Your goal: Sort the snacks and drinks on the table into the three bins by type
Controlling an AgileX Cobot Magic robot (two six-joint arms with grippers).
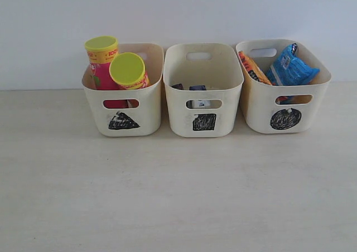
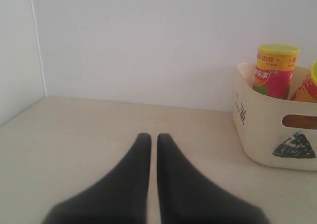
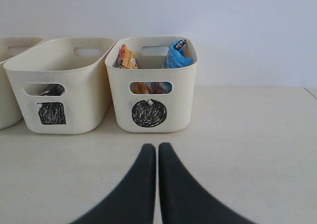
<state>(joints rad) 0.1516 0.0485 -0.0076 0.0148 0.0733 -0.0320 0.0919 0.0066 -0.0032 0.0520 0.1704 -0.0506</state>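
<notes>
Three cream bins stand in a row at the back of the table [image 1: 167, 196]. The triangle bin [image 1: 95, 96] holds the pink-green can [image 1: 102, 59] and the yellow-red can [image 1: 129, 72]. Inside the square bin [image 1: 223, 90] lie the two small cartons [image 1: 196, 88], mostly hidden. The circle bin [image 1: 323, 87] holds the orange-brown bag [image 1: 254, 68] and the blue bag [image 1: 290, 68]. Neither arm shows in the exterior view. My left gripper [image 2: 154, 137] is shut and empty above bare table, beside the triangle bin [image 2: 257, 130]. My right gripper [image 3: 157, 147] is shut and empty in front of the circle bin [image 3: 188, 100].
A white wall runs behind the bins. In the left wrist view a wall corner [image 2: 37, 50] stands at the table's far side. The square bin [image 3: 94, 105] shows beside the circle bin in the right wrist view.
</notes>
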